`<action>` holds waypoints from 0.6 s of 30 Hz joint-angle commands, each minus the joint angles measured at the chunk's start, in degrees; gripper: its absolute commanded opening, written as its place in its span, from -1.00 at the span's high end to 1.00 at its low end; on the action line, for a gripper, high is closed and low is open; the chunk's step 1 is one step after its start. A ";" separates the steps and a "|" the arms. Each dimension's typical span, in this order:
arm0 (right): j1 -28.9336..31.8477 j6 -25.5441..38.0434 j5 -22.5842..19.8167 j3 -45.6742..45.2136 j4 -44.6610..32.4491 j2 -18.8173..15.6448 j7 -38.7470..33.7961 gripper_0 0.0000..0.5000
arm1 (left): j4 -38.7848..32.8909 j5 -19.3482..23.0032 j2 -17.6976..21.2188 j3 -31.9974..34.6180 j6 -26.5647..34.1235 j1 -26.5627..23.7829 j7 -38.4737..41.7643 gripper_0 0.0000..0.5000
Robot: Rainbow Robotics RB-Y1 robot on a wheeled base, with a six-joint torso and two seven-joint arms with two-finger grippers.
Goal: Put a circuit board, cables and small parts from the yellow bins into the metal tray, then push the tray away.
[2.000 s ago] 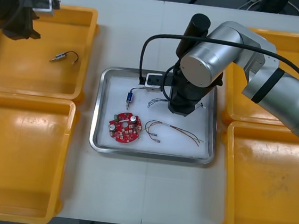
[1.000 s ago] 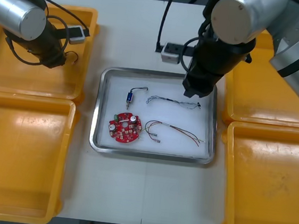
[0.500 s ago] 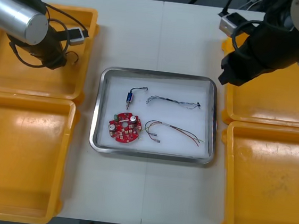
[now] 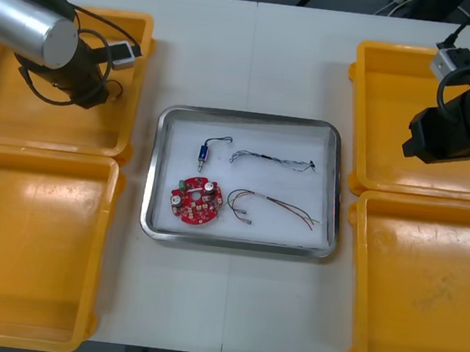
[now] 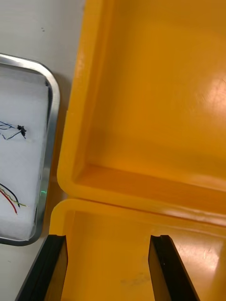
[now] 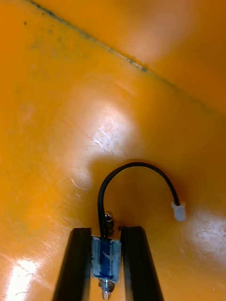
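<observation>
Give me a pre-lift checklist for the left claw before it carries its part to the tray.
1. Left claw shut on the small metal part: ok.
2. The part's black cable loops clear ahead of the claw, lying loose on the bin floor: ok.
3. Grip firm enough to survive the lift: cannot tell.
4. Right claw open, over the right yellow bins, off the metal tray: ok.
5. Bare white room left in the tray around the circuit board: ok.
</observation>
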 commanded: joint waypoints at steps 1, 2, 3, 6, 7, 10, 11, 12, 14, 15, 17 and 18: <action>4.78 0.32 0.33 -4.82 -4.31 -3.15 -6.23 -1.00 | 1.93 1.13 -1.32 -1.41 -1.26 -1.31 -3.91 1.00; 5.84 0.32 0.16 -5.96 -4.83 -3.23 -7.02 -1.00 | 2.01 1.21 -1.32 -1.67 -1.26 -1.31 -4.17 1.00; 6.89 0.32 -0.02 -7.02 -5.18 -3.41 -7.55 -1.00 | 1.93 1.21 -1.32 -2.02 -1.26 -1.31 -4.26 1.00; 9.53 0.32 -0.63 -10.44 -5.45 -3.41 -7.72 -1.00 | 2.01 1.30 -1.06 -2.29 -1.26 -1.49 -4.44 1.00; 10.41 0.32 -0.90 -11.67 -5.45 -3.41 -7.81 -1.00 | 2.01 1.48 -0.97 -2.29 -1.17 -1.49 -4.44 1.00; 12.52 0.32 -1.43 -13.96 -5.45 -3.41 -7.72 -1.00 | 1.93 2.88 -0.18 -2.29 -1.17 -1.75 -4.44 1.00; 12.87 0.32 -1.51 -14.22 -5.36 -3.41 -7.72 -1.00 | 1.93 3.32 -0.01 -2.29 -1.26 -1.75 -4.44 1.00; 13.48 0.32 -1.78 -14.84 -5.45 -3.41 -7.81 -1.00 | 1.93 4.29 0.52 -2.29 -1.17 -1.84 -4.44 1.00; 14.19 0.32 -1.86 -15.28 -5.45 -3.41 -7.72 -1.00 | 1.84 5.87 1.14 -2.29 -0.82 -2.19 -4.44 1.00; 14.80 0.32 -2.04 -15.81 -5.45 -3.41 -7.81 -1.00 | 1.57 6.57 1.66 -2.29 -0.55 -2.37 -4.44 1.00; 15.68 0.32 -2.13 -16.42 -5.45 -3.32 -7.90 -1.00 | 0.78 7.45 2.63 -2.29 0.24 -2.72 -4.44 1.00; 16.38 0.32 -2.30 -17.04 -5.45 -3.41 -7.99 -1.00 | -0.27 7.63 3.25 -2.20 0.94 -2.90 -4.35 1.00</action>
